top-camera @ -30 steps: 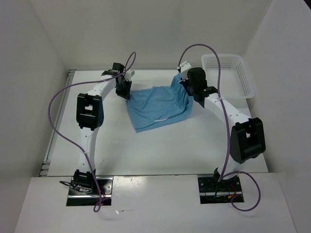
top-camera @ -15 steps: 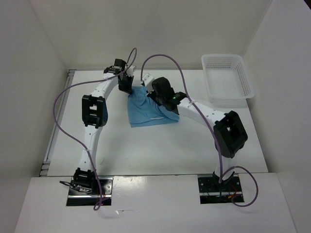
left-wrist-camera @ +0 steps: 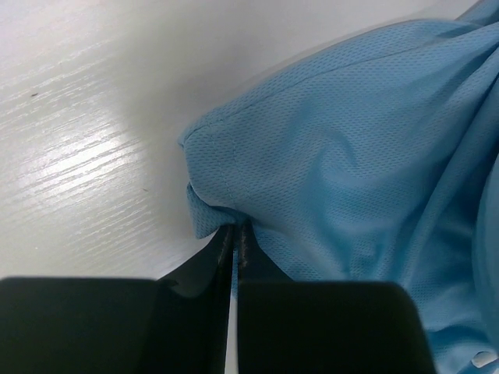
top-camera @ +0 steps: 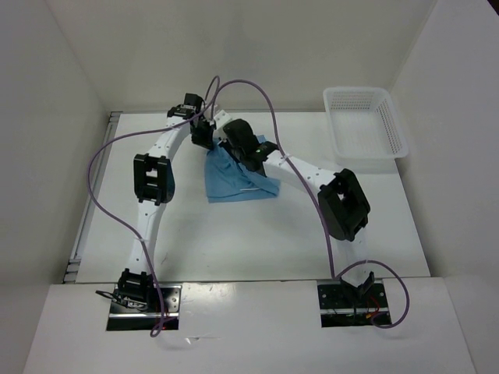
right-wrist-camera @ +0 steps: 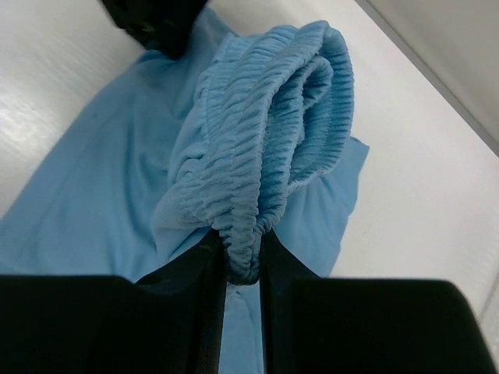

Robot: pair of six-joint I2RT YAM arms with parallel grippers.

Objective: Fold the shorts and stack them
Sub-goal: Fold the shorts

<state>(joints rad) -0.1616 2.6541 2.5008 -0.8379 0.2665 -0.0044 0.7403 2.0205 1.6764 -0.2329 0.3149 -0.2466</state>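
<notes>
The light blue shorts [top-camera: 234, 182] lie folded over on the table just behind the centre. My left gripper [top-camera: 203, 140] sits at their far left corner. In the left wrist view it [left-wrist-camera: 235, 231] is shut on a small pinch of the mesh fabric [left-wrist-camera: 351, 156], low over the table. My right gripper [top-camera: 232, 149] hovers close beside the left one, above the shorts. In the right wrist view it [right-wrist-camera: 243, 257] is shut on the gathered elastic waistband [right-wrist-camera: 265, 117], which hangs bunched over the flat fabric below. A thin white drawstring [top-camera: 251, 186] shows on the cloth.
A white mesh basket [top-camera: 365, 125] stands at the back right corner. The right arm reaches diagonally across the table's middle, and its elbow [top-camera: 341, 204] sits right of centre. Walls enclose the table at the back and on both sides.
The right arm has swung left with the waistband, folding the spread shorts over to about half their width. The left gripper has shut on the far left corner.
</notes>
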